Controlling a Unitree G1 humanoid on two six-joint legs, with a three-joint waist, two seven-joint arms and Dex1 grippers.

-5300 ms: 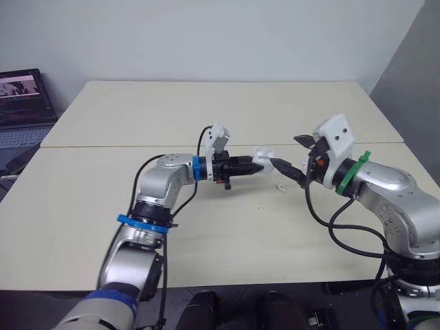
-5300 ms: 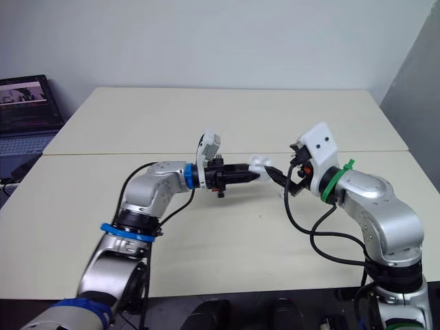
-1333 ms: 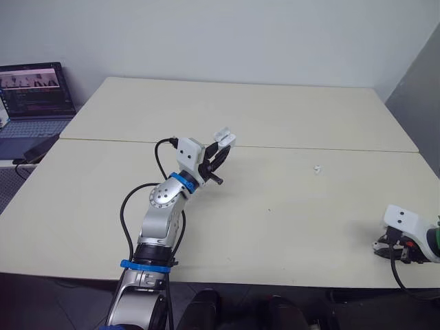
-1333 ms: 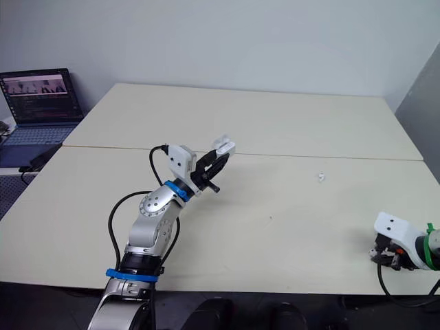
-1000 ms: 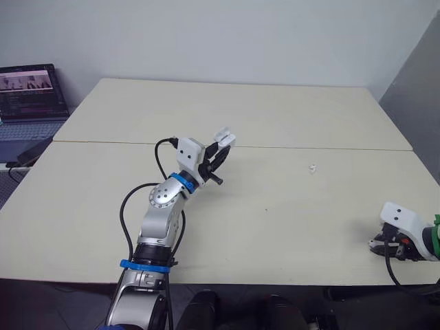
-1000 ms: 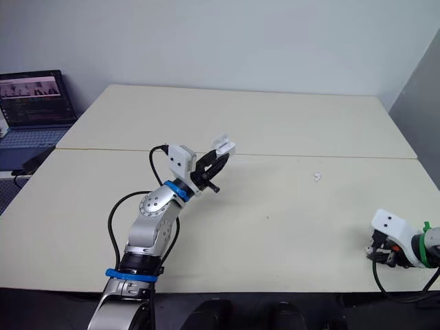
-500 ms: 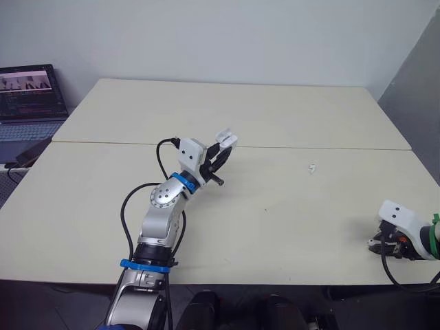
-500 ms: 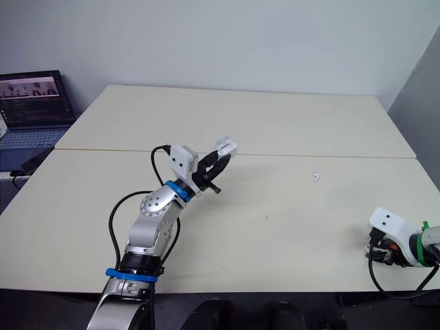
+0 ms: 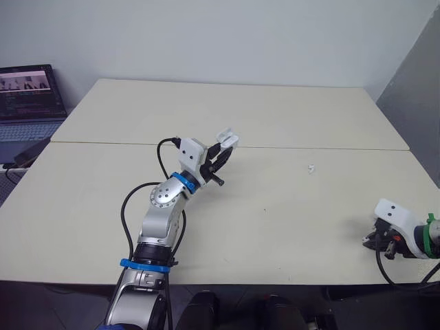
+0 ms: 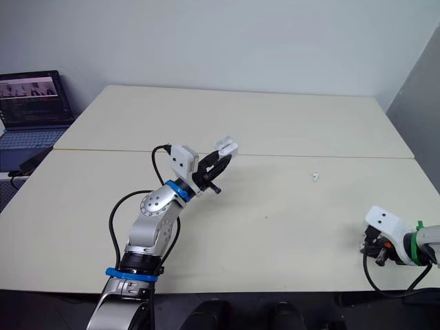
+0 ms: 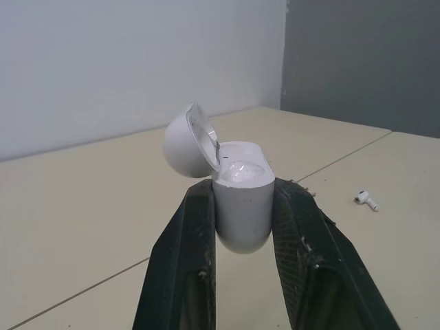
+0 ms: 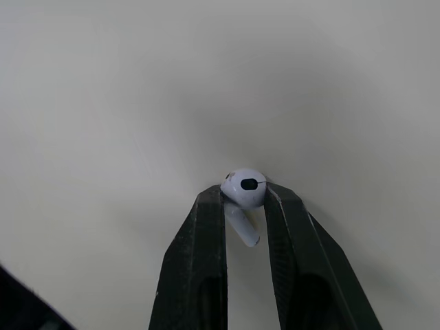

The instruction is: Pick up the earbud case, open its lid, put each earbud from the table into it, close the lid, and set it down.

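Earbud case (image 11: pixel 240 199), lid tipped open, sits clamped between the left fingers (image 11: pixel 194 234), raised off the tabletop (image 9: pixel 275 227). The right fingers (image 12: pixel 208 234) pinch one earbud (image 12: pixel 245 189), well apart from the case. Best to carry it over stem-down and line it up with a free socket before releasing. A second earbud (image 9: pixel 311 167) lies between the two pairs of fingers.

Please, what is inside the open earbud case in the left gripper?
The earbud case, lid open, shows a white rounded inner surface. Its wells are hidden below the rim; whether an earbud sits there is unclear.
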